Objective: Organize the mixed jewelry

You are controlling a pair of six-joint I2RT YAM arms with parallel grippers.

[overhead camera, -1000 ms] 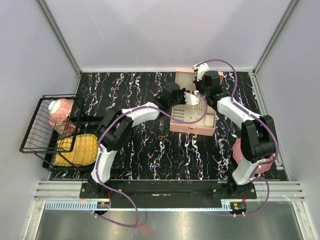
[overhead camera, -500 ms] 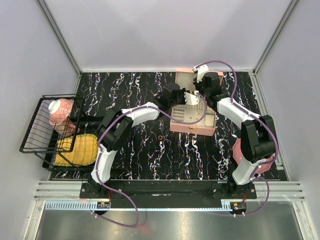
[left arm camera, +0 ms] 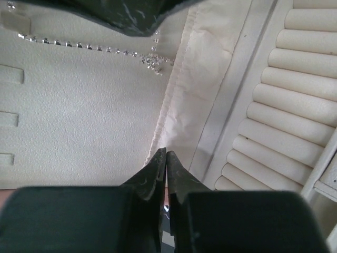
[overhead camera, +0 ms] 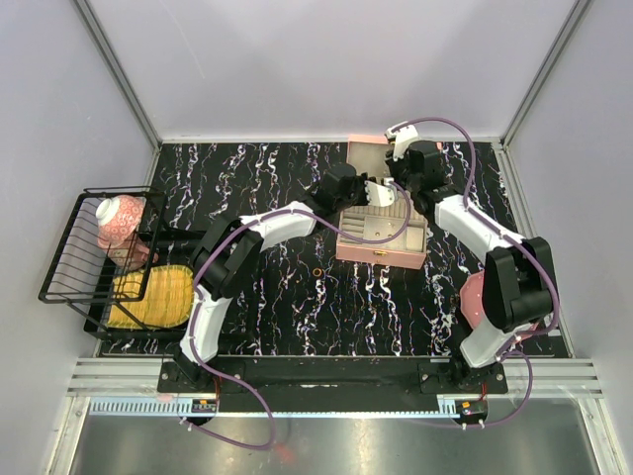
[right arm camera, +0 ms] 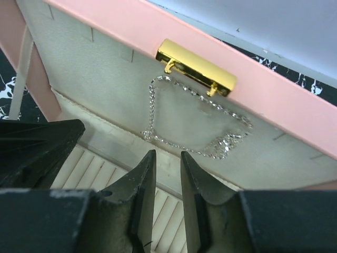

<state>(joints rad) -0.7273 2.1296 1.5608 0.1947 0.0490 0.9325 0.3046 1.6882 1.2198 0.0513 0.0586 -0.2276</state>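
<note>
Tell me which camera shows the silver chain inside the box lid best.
Right wrist: the chain shows as a whole loop against the lid below the gold clasp. Left wrist shows only one strand, partly hidden. Top external: too small to see.

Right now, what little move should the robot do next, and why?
Probably lift the left end effector out of the pink box toward the gold ring. The silver chain already lies on the lid lining, that end effector is shut on nothing, and the ring sits on the table outside the box.
</note>
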